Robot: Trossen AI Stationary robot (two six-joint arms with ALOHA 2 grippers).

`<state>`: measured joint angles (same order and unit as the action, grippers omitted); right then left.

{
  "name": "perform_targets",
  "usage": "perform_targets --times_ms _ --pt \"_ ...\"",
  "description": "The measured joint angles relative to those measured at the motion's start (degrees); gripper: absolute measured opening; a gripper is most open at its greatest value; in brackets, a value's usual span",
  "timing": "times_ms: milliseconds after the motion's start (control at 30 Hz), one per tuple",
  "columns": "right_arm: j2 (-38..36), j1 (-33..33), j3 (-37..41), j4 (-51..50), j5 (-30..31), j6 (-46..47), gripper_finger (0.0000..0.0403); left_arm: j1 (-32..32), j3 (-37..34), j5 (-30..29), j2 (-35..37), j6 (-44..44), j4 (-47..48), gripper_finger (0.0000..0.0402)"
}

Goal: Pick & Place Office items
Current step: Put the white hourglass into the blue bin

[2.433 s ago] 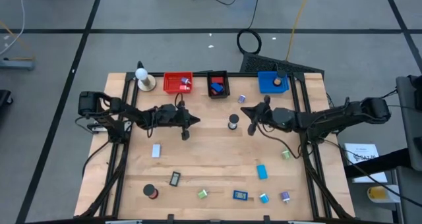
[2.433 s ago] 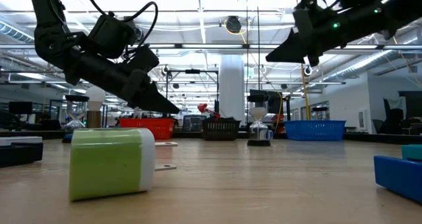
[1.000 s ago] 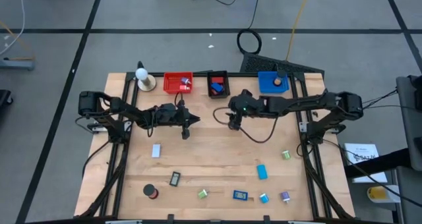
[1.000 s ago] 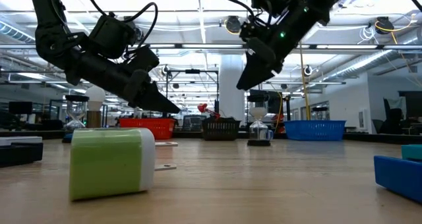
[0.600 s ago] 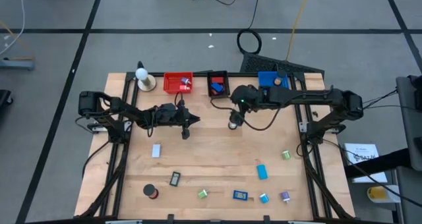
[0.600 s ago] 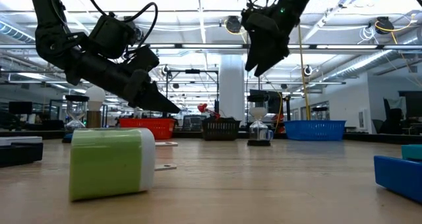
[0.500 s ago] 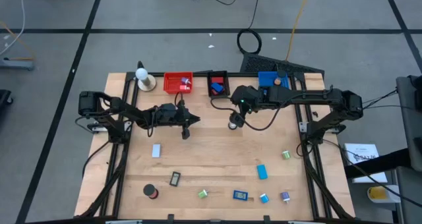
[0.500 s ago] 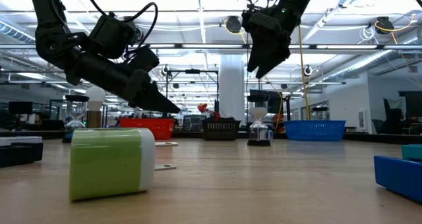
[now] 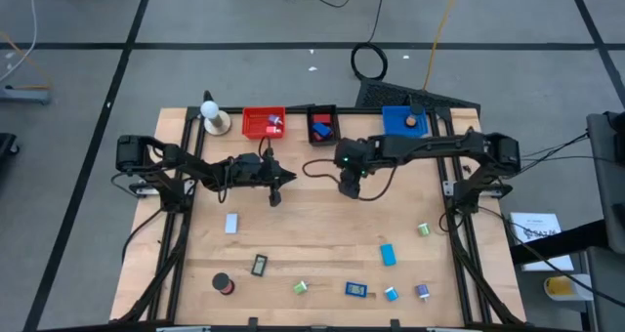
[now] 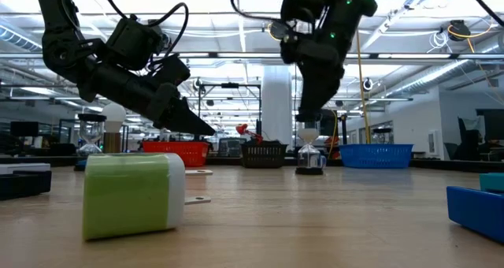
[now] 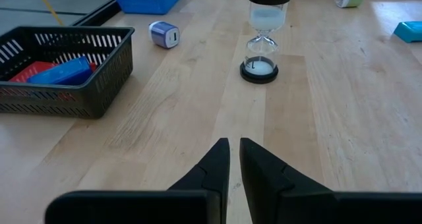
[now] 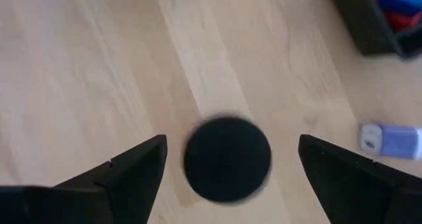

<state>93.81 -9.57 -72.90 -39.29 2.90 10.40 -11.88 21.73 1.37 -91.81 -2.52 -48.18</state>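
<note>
An hourglass (image 11: 264, 36) with a black top (image 12: 227, 159) and black base stands upright on the table's middle. My right gripper (image 10: 309, 114) hangs open just over it, pointing steeply down; its two fingers stand wide on either side of the black top with clear gaps. It covers the hourglass in the high view (image 9: 349, 182). My left gripper (image 11: 234, 145) is shut and holds nothing, hovering to the hourglass's left (image 9: 289, 180). A purple-and-white piece (image 11: 164, 34) lies beyond the hourglass. Several small office items lie near the front edge, among them a green one (image 10: 134, 195).
A red bin (image 9: 263, 122), a black bin (image 11: 59, 69) holding red and blue pieces, and a blue bin (image 9: 403, 122) line the far edge. A white ball on a tan base (image 9: 211, 117) stands at the far left. Bare wood lies between the arms and the front items.
My right gripper has tipped from a slant to pointing steeply down, and its fingertips have come to stand just over the hourglass's top. The hourglass has stayed upright in its place.
</note>
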Motion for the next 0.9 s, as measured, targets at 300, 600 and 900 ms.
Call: perform_targets --times_ms 300,600,900 --pt "6.2 1.6 0.0 0.4 1.8 -3.9 0.0332 0.0 0.0 0.0 0.0 0.0 0.0 0.0044" --pt "8.3 1.6 0.0 3.0 1.8 -3.5 0.0243 0.0 0.0 0.0 0.0 0.0 0.0 0.0044" --pt "4.4 0.9 0.0 1.1 1.6 -2.1 0.0182 0.0 0.0 0.0 0.0 0.0 -0.1 0.0044"
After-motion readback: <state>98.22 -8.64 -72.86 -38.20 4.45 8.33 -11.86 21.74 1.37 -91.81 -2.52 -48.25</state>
